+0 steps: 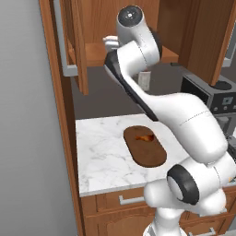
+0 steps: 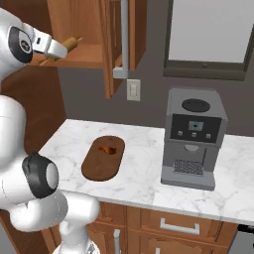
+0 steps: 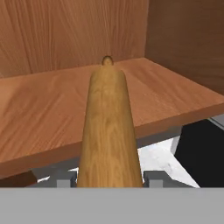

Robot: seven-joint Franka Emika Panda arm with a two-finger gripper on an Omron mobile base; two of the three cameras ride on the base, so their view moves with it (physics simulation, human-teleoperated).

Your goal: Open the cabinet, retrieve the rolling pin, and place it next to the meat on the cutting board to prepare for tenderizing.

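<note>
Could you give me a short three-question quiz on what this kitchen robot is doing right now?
1. True or false: the reddish-brown wooden wall cabinet stands open.
2. What is the gripper shut on? A) light wooden rolling pin B) small orange-brown meat C) grey coffee machine
3. Fill in: the meat lies on the dark brown oval ____.

Key: 1 true; 2 A; 3 cutting board.

This is a rendered home kitchen. A white marble bench (image 2: 144, 163) runs over wooden drawers (image 2: 173, 225) with silver handles, and a reddish-brown wall cabinet (image 2: 94, 34) hangs above its left end, doors open. A grey coffee machine (image 2: 193, 136) stands toward the bench's right end, a cutting board (image 2: 103, 158) with meat (image 2: 106, 148) toward its left. A window (image 2: 208, 37) and a wall switch (image 2: 133, 90) sit on the dark wall behind.
</note>
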